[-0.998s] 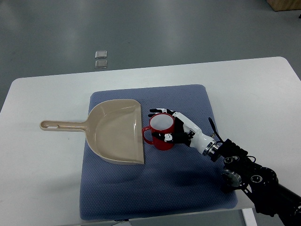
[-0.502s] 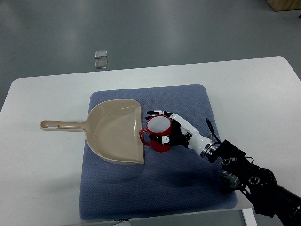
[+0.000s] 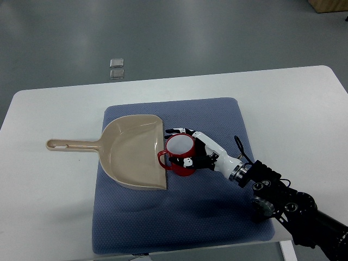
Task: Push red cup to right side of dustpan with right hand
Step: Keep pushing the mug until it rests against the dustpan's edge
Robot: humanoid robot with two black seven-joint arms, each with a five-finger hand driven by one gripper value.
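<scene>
White desk (image 3: 49, 217) with rounded corners, blue-grey padded mat (image 3: 217, 117) lying on its middle. Grey floor (image 3: 190, 32) beyond the far edge, two small square floor plates (image 3: 116, 68) just past the desk. Wooden corner (image 3: 329, 5) at far right.

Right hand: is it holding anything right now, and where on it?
The right hand has its fingers wrapped around the red cup, gripping its body from the right side; the handle, facing the dustpan, is free.

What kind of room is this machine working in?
Probably a lab or test workspace: a plain white table with a blue mat, a smooth grey floor, and staged props, a beige dustpan and red cup.
</scene>
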